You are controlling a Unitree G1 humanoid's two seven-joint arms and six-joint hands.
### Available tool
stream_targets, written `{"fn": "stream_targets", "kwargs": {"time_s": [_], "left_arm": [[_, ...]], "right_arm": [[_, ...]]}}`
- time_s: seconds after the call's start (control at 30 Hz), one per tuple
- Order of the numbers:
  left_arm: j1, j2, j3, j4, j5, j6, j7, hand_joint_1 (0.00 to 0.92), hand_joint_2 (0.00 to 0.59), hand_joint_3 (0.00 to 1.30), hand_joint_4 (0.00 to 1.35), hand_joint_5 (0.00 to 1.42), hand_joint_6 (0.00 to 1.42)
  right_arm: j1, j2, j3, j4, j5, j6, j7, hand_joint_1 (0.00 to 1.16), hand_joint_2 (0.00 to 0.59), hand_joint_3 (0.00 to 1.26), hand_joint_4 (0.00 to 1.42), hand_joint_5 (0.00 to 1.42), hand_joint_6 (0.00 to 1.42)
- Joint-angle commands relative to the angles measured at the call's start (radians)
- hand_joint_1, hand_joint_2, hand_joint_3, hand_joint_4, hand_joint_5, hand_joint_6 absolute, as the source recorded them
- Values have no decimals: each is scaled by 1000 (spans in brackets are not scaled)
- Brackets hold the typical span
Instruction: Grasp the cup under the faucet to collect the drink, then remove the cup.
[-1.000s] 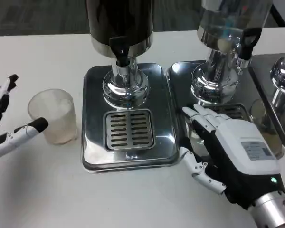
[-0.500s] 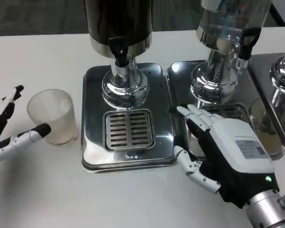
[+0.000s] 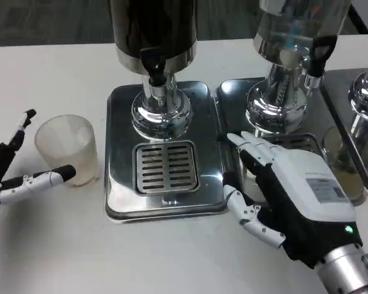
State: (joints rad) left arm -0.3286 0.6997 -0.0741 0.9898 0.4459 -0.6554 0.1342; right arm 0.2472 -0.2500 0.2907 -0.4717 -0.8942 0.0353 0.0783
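White desk (image 3: pixel 49 245) carries a row of drink dispensers on steel drip trays. Frosted plastic cup (image 3: pixel 69 149) stands upright on the desk, left of the first drip tray (image 3: pixel 119 153) and off it, so not under any faucet; looks empty, hard to be sure through the frosting. Left robot hand (image 3: pixel 15 168) sits at the left edge, fingers spread, holding nothing: one lower finger (image 3: pixel 46 179) reaches to the cup's near-left side at its base, touching or just short, can't tell; an upper finger (image 3: pixel 21 131) stands apart, left of the rim. First tray's slotted grille (image 3: pixel 166 166) is bare, right below the black faucet (image 3: pixel 154 66) of the dark-bodied dispenser (image 3: pixel 153 24). Right robot hand (image 3: pixel 294 190) lies palm down over the front-left part of the second drip tray (image 3: pixel 233 98), fingers extended and apart, gripping nothing, thumb hanging toward the seam between trays. Behind it, clear-bodied dispenser (image 3: pixel 300 24) with its own black tap (image 3: pixel 319 55). Third chrome pedestal (image 3: pixel 365 98) at the right edge.
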Motion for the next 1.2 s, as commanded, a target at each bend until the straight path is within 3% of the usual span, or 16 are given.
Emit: {"fn": "stream_targets", "kwargs": {"time_s": [0.03, 1.2], "left_arm": [[-31, 17, -31, 42, 25, 16, 32, 166, 2, 0, 0, 51, 192], [-194, -64, -181, 252, 69, 0, 140, 149, 8, 0, 0, 141, 278]], "right_arm": [[-5, 0, -1, -5, 9, 8, 14, 76, 494, 156, 104, 131, 142], [-6, -8, -21, -4, 48, 20, 44, 53, 484, 165, 106, 149, 162]]}}
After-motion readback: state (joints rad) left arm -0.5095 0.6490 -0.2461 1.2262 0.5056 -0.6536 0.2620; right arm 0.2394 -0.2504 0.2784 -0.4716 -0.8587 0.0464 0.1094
